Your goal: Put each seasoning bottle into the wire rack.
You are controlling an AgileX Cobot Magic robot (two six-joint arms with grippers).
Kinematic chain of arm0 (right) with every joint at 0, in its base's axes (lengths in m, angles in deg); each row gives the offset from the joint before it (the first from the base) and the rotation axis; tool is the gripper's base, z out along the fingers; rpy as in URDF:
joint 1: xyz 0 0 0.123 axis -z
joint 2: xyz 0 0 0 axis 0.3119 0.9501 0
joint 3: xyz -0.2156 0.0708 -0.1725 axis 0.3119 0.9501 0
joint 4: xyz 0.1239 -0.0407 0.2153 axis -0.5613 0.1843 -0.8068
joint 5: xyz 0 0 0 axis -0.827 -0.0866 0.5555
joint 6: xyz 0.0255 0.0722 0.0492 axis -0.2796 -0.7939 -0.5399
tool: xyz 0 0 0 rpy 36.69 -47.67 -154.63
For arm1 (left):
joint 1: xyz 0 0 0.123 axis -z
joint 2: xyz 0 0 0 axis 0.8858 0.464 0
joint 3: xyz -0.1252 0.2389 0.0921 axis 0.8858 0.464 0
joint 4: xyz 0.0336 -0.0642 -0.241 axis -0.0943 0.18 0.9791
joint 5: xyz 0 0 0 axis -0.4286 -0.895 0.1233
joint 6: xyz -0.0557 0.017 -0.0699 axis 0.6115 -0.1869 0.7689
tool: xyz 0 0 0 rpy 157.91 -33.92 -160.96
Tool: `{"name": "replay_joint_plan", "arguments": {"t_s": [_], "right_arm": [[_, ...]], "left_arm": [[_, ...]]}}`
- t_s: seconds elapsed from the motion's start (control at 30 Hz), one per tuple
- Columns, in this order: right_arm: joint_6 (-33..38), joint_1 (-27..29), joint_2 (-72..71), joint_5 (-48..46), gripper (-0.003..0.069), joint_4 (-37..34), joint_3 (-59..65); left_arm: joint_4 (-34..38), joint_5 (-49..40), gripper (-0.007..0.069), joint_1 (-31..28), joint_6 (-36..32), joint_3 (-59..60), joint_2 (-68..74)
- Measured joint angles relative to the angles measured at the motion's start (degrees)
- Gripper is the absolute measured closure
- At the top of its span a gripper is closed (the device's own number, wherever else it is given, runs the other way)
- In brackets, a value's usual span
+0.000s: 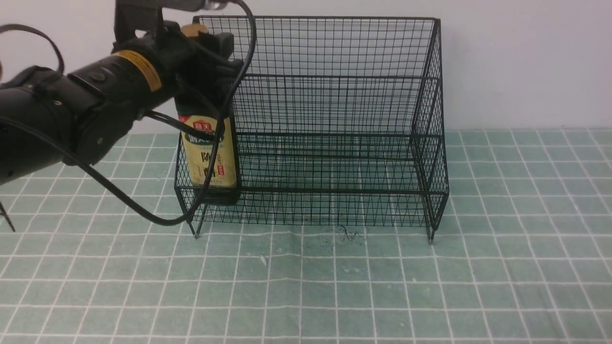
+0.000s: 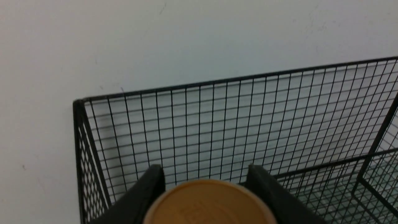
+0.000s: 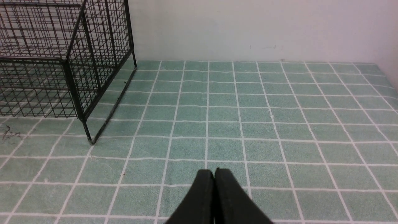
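Seating the seasoning bottle (image 1: 213, 157) in the wire rack (image 1: 334, 95), at the L end of the lower front tier. The L end effector (image 2: 205, 183) is clamped at the neck, w/ 1 finger either side of the gold cap (image 2: 208, 202). The bottle is upright, label to the front, base behind the low front rail, at or just above the tier floor (contact not resolvable). Good practice: lower vertically until the base bears fully on the mesh, stay off the L side wall, release only then, and exit upward w/o nudging the cap. The R end effector (image 3: 214, 177) is closed and empty over the tabletop (image 1: 430, 286), well apart from the rack.
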Motion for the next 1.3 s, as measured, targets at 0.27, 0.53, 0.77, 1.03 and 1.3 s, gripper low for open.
{"name": "replay_joint_plan", "arguments": {"t_s": [0.27,0.53,0.77,1.03,1.3], "right_arm": [[-0.6,0.0,0.0,0.0,0.0673,0.0,0.0],[-0.6,0.0,0.0,0.0,0.0673,0.0,0.0],[-0.6,0.0,0.0,0.0,0.0673,0.0,0.0],[-0.6,0.0,0.0,0.0,0.0673,0.0,0.0],[-0.6,0.0,0.0,0.0,0.0673,0.0,0.0]], "left_arm": [[0.0,-1.5,0.0319,0.0,3.3,-0.5,1.3],[-0.2,-1.8,0.0195,0.1,4.4,-0.9,0.9],[-4.9,-1.9,0.0155,0.1,4.6,-0.9,-2.6],[-10.1,-2.3,0.0158,0.1,6.7,-0.9,-11.8],[-12.2,-22.6,0.0386,0.3,14.1,-0.9,-23.5]]}}
